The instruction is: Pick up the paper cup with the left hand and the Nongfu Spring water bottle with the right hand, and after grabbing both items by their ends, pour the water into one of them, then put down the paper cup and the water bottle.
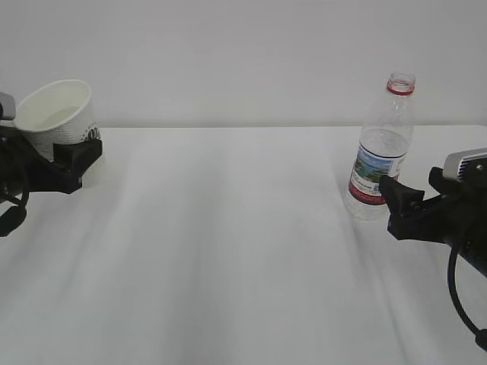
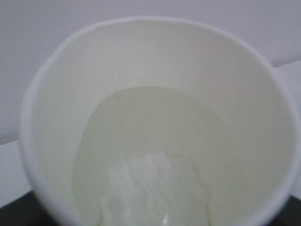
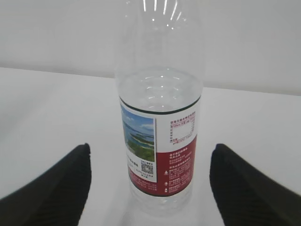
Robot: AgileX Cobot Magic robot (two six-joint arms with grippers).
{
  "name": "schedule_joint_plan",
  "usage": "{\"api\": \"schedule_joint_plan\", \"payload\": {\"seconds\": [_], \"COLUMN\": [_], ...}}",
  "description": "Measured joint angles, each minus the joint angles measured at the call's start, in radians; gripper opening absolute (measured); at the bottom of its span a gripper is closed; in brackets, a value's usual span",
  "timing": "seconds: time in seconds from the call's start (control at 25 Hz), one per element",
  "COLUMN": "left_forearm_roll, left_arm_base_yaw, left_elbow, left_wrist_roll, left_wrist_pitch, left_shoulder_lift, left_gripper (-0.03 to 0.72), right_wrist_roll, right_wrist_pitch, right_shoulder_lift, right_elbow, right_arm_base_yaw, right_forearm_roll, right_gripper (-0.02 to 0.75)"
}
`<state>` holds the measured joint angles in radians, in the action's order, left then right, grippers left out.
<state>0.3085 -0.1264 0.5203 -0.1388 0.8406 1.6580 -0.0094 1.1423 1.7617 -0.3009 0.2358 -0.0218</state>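
matt white paper cup [image 1: 55, 114]; clear glossy ribbed plastic bottle [image 3: 160, 113] with a glossy label; smooth matt table [image 1: 228, 251]

Cup [image 1: 55, 110] is held far left above the table [image 1: 228, 243], tilted, mouth leaning toward the near side, my left hand [image 1: 76, 156] around its lower part. Water [image 2: 150, 188] lies in the cup's bottom. Bottle [image 1: 383, 148] stands upright far right, well apart from the cup. My right hand [image 1: 403, 205] is just near of it, fingers [image 3: 56, 188] either side, not touching.
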Motion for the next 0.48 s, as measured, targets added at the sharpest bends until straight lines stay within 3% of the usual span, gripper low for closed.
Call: {"api": "schedule_joint_plan", "payload": {"seconds": [0.48], "left_forearm_roll": [-0.042], "left_arm_base_yaw": [0.094], "left_elbow": [0.0], "left_wrist_roll": [0.006], "left_wrist_pitch": [0.0], "left_shoulder_lift": [0.0], "left_gripper": [0.552], "right_wrist_roll": [0.0], "right_wrist_pitch": [0.0], "right_shoulder_lift": [0.0], "right_elbow": [0.0], "right_arm_base_yaw": [0.0], "right_forearm_roll": [0.001], "right_gripper": [0.59]}}
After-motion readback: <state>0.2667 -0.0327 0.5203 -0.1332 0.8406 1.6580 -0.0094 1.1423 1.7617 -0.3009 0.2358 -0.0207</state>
